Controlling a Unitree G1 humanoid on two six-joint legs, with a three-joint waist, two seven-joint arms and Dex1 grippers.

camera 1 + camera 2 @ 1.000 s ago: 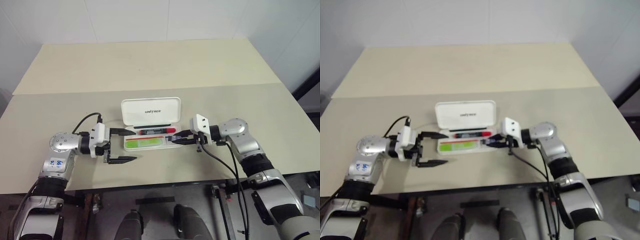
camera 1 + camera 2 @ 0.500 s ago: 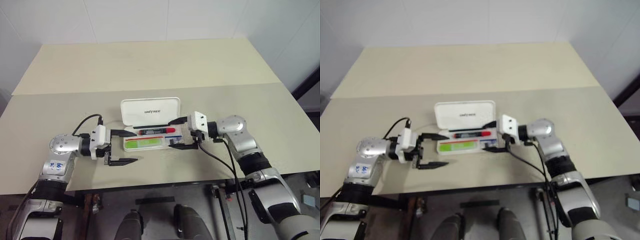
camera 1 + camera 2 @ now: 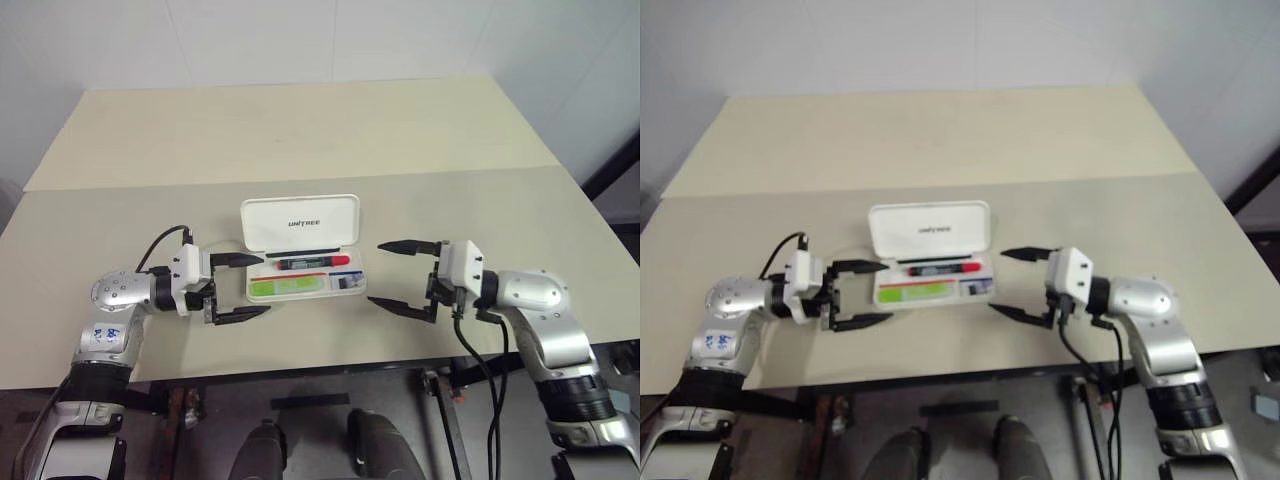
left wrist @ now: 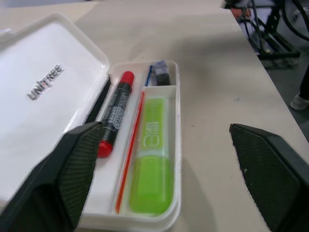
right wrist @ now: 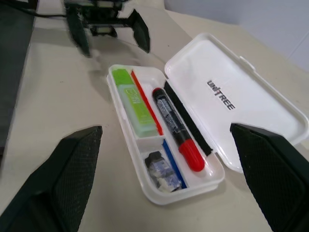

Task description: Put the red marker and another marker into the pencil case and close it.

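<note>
The pencil case [image 3: 300, 222] lies open at the table's middle, its white lid leaning back. In the tray's far slot rests the red marker [image 3: 312, 262], black barrel with red end. The lime-green marker [image 3: 290, 287] fills the near slot. My left gripper [image 3: 265, 285] is open just left of the case, fingers pointing at the tray's left end. Well to the right of the case, apart from it, my right gripper [image 3: 375, 275] is also open and holds nothing. The wrist views show both markers lying flat in the tray [image 5: 145, 191].
A small dark item [image 5: 161, 169] sits in the tray's end compartment beside a thin red-and-blue stripe. The table's front edge [image 3: 330, 370] runs just below both grippers. A seam [image 3: 300, 180] crosses the table behind the case. Black cables hang from both wrists.
My right gripper, shut at the case's right end a second ago, has opened and drawn back to the right, away from the case. The left gripper has hardly moved.
</note>
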